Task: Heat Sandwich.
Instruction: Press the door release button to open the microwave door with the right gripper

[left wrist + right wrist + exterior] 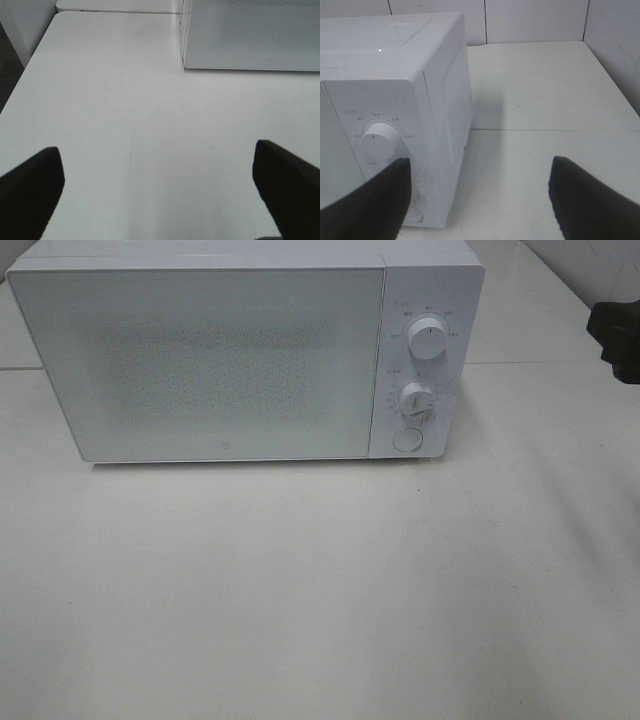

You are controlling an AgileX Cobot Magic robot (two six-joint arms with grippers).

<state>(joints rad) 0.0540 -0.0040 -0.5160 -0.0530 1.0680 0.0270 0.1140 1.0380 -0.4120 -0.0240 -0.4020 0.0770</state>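
Note:
No view shows the sandwich. A white microwave [200,360] stands at the back of the table with its frosted door shut, and I cannot see inside. My left gripper [156,150] hovers open and empty over bare table, in front of the microwave's left corner [250,35]. My right gripper [480,162] is open and empty beside the microwave's control panel, with one finger [375,200] in front of the panel just under the upper knob [377,142]. A black part of the right arm [615,335] shows at the right edge of the exterior high view.
The control panel carries an upper knob [428,338], a lower knob [415,398] and a round button [407,440]. The white table [320,590] spreads in front of the microwave. A tiled wall [535,20] stands behind the table. The table's left edge [20,85] drops to a dark floor.

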